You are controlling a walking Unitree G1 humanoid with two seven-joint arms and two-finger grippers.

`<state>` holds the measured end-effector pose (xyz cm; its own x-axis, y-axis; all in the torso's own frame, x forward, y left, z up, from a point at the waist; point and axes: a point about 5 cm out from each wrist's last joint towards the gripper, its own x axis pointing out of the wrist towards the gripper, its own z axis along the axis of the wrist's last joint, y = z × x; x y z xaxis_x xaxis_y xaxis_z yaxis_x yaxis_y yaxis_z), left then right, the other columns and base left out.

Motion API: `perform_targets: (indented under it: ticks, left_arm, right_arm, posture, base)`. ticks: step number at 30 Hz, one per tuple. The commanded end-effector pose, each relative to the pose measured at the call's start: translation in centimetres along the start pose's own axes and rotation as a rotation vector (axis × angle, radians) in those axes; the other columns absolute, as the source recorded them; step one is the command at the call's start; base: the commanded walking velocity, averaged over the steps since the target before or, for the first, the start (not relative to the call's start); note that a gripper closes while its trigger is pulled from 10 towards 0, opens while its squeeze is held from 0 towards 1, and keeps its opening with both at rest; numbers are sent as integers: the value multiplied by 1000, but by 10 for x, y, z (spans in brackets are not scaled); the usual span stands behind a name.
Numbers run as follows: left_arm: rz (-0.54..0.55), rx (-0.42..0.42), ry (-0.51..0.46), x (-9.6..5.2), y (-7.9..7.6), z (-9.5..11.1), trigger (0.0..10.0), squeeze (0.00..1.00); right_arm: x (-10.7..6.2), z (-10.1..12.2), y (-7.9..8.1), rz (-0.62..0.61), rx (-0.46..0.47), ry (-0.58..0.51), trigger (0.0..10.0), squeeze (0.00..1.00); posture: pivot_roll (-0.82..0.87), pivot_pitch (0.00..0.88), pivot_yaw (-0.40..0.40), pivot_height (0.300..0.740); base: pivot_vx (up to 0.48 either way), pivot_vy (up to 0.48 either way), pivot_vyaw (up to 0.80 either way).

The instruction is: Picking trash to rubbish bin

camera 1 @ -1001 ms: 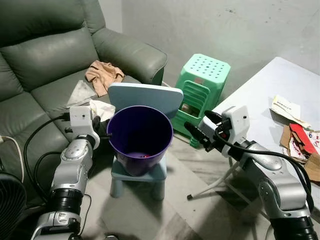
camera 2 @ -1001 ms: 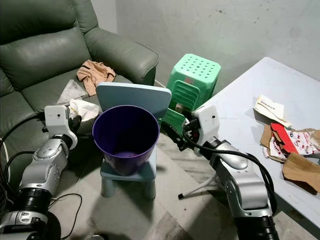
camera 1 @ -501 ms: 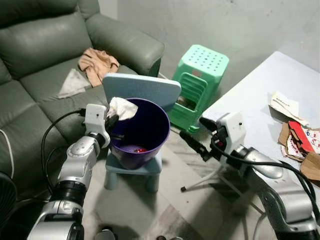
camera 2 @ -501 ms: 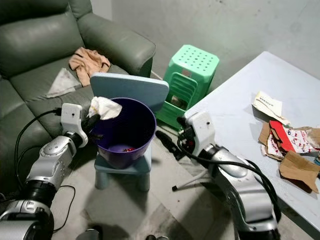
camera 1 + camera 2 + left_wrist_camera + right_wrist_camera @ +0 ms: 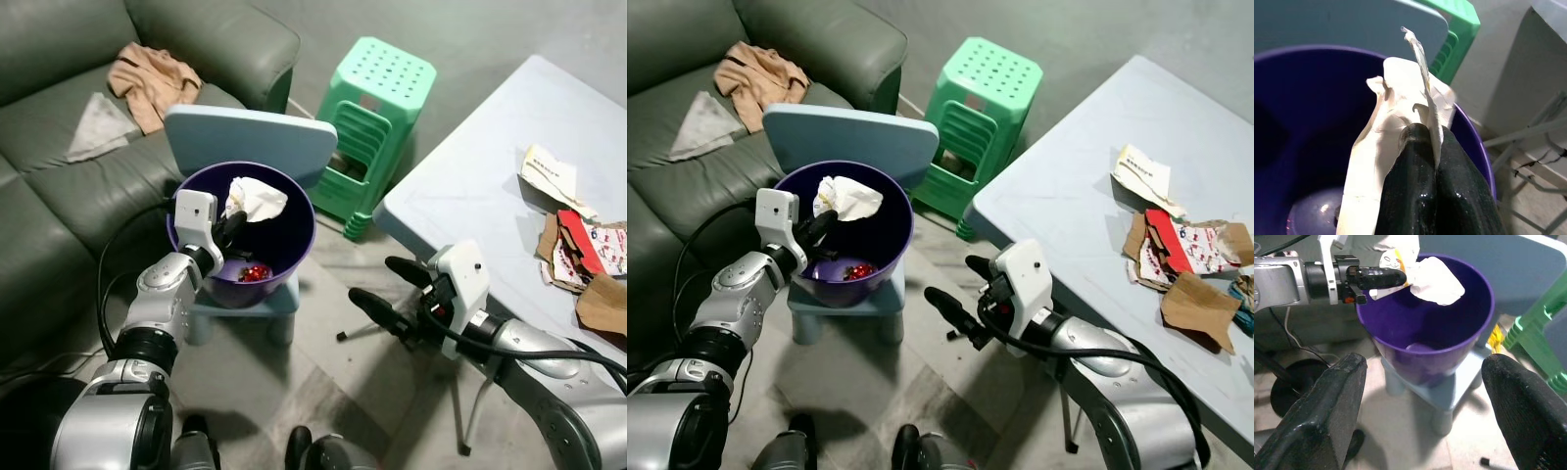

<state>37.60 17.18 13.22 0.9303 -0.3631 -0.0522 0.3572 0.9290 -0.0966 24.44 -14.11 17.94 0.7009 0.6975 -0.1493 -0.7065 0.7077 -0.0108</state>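
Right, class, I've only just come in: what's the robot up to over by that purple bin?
It is binning trash. The left claw is shut on a crumpled white paper and holds it over the mouth of the purple bin, which stands on a small blue chair. The paper has not been let go. The right claw is open, low beside the table, where more paper scraps lie.

My left gripper [image 5: 821, 224] reached over the rim of the purple bin [image 5: 884, 240] with its jaws closed on a crumpled white paper [image 5: 849, 198], held above a small red scrap [image 5: 858, 271] at the bottom. The bin stood on a pale blue child's chair [image 5: 848, 139]. My right gripper [image 5: 960, 294] hung over the floor with jaws spread, beside the table [image 5: 1068, 186], where torn cardboard and wrappers [image 5: 1178, 264] lay. A green stool [image 5: 982, 93] stood behind.
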Motion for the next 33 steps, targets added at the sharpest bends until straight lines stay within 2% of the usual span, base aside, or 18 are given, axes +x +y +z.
perform_targets:
  ticks: [1,2,8,24,30,33]
  left_arm:
    - [-28,4,18,1,-4,-5,10000,27]
    - [-42,-7,18,2,-4,-5,10000,1000]
    - [-53,-37,4,3,-1,0,10000,1000]
    - [-64,-27,-9,4,2,4,10000,1000]
    - [-57,-32,-77,3,4,14,10000,1000]
    - [-68,-51,-148,4,-1,22,10000,1000]
  right_arm:
    - [-8,2,2,5,0,7,10000,0]
    - [-10,2,3,7,4,10,10000,0]
    - [-14,3,5,5,13,19,10000,0]
    - [-13,4,4,3,18,22,10000,0]
    - [-6,6,-1,-16,23,-26,10000,0]
    - [-3,10,-11,-34,40,-91,10000,0]
  posture:
    - [-143,383,-234,740]
    - [-145,384,-235,740]
    - [-152,381,-234,740]
    - [-137,356,-231,740]
    - [-100,324,-213,740]
    - [-76,303,-204,740]
  base:
    - [0,0,0]
    - [0,0,0]
    - [0,0,0]
    - [0,0,0]
    - [0,0,0]
    - [0,0,0]
